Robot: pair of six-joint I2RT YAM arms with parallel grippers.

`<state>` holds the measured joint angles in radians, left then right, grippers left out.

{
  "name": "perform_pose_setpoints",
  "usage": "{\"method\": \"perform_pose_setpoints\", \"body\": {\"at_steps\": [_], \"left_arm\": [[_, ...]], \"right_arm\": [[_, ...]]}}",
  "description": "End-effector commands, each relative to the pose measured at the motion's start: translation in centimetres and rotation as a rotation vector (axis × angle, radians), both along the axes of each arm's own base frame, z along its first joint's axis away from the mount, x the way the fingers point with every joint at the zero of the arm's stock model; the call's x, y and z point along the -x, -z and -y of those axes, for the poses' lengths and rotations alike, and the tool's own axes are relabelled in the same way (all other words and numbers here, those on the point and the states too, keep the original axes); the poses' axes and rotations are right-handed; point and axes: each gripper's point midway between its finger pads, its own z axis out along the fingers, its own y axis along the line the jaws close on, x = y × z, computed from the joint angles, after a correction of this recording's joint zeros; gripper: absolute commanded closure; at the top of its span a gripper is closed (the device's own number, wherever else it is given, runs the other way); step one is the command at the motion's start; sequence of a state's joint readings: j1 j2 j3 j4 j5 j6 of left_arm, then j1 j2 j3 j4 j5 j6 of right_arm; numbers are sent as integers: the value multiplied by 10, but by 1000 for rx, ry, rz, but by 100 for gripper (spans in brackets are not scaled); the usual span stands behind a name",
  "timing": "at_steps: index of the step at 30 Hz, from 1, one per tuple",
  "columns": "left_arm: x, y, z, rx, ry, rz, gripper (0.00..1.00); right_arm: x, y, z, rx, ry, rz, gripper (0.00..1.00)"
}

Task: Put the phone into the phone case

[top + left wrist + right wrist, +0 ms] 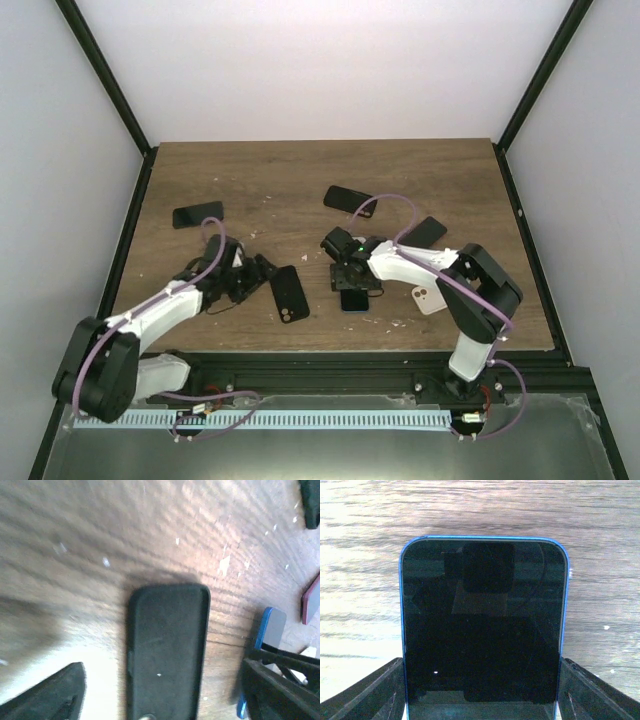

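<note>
A black phone case (289, 293) lies open side up on the wooden table, left of centre. In the left wrist view the case (167, 650) lies between my left gripper's (162, 685) spread fingers (55, 695) with gaps on both sides. The left gripper (258, 275) is open and empty. My right gripper (355, 280) is shut on a blue phone (355, 299), screen up, just right of the case. In the right wrist view the phone (482, 625) fills the gap of the right gripper (482, 692), with both fingers (370, 695) against its long edges.
Two other black phones lie at the back left (197, 214) and right, and a black phone case at the back centre (349, 200). A pale phone (430, 298) case lies near the right arm. White crumbs dot the table (450, 170). Black frame rails border its sides.
</note>
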<state>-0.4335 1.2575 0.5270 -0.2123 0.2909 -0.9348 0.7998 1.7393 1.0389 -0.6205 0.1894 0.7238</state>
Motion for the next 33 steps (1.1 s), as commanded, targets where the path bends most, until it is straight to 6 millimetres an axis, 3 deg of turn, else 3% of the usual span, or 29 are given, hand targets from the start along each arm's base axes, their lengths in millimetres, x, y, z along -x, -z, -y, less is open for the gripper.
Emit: {"method": "perform_pose_setpoints", "body": {"at_steps": [1, 2, 8, 13, 20, 33], "left_arm": [[-4, -15, -26, 37, -30, 66, 6], [-5, -19, -33, 28, -39, 81, 1], [-6, -35, -81, -17, -136, 134, 0], [-3, -40, -104, -6, -176, 152, 0], [0, -39, -104, 11, -192, 160, 2], [3, -31, -92, 108, -192, 148, 10]], "right_arm": [[-10, -37, -44, -89, -95, 76, 36], [-9, -40, -52, -98, -113, 79, 36], [-6, -58, -106, -205, -227, 93, 36], [-2, -76, -146, -345, -320, 114, 36], [5, -86, -178, -477, -413, 142, 36], [13, -60, -202, -532, -434, 86, 36]]}}
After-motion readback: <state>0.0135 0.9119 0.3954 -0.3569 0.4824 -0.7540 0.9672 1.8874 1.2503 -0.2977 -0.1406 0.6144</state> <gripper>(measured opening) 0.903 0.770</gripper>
